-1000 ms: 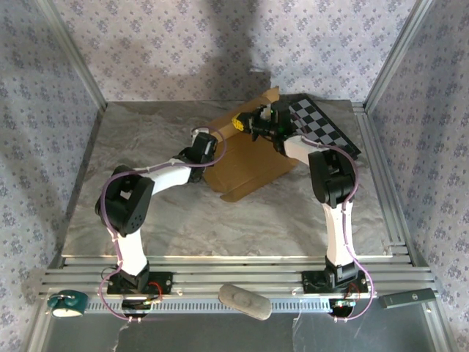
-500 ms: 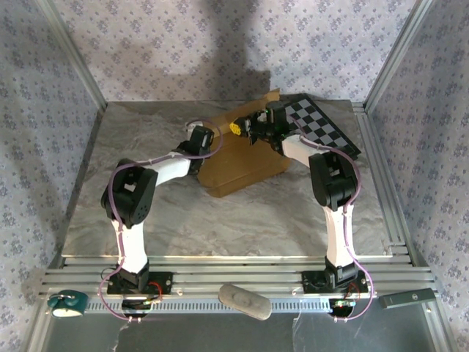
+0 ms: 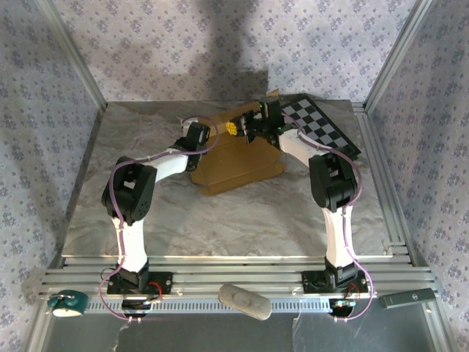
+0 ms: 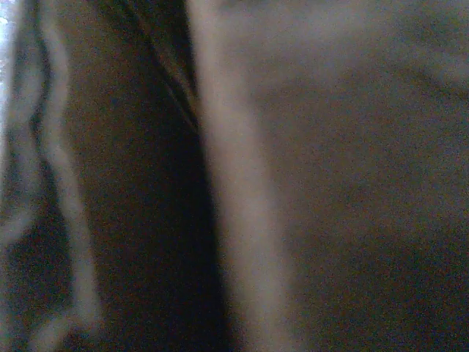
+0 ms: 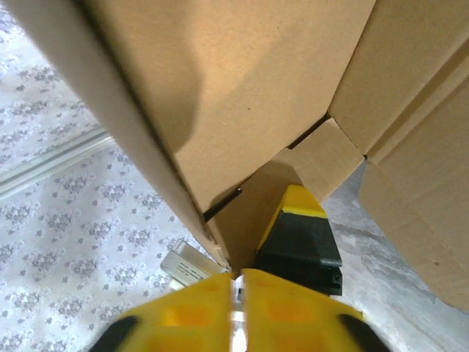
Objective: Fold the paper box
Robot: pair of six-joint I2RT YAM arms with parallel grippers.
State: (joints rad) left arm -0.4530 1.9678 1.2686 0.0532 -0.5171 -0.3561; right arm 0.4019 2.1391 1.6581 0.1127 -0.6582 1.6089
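Box (image 3: 242,163), far centre of the worktop (image 3: 220,220), long axis 8–2 o'clock, rear flap raised. Right gripper (image 3: 234,129) just opening, empty, by the flap's edge at 12 o'clock. Left gripper (image 3: 196,141) against the 9 o'clock end, its opening not discernible. Checkerboard (image 3: 326,130) at 2 o'clock; bare worktop at 6 o'clock.

Top camera looks down from behind; wrist cameras hug the paper box (image 5: 249,81).

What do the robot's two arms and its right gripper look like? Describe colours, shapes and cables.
Both the left arm and right arm have white links with bulky black joints, and a purple cable loops along each. The right gripper has yellow fingers with black parts.
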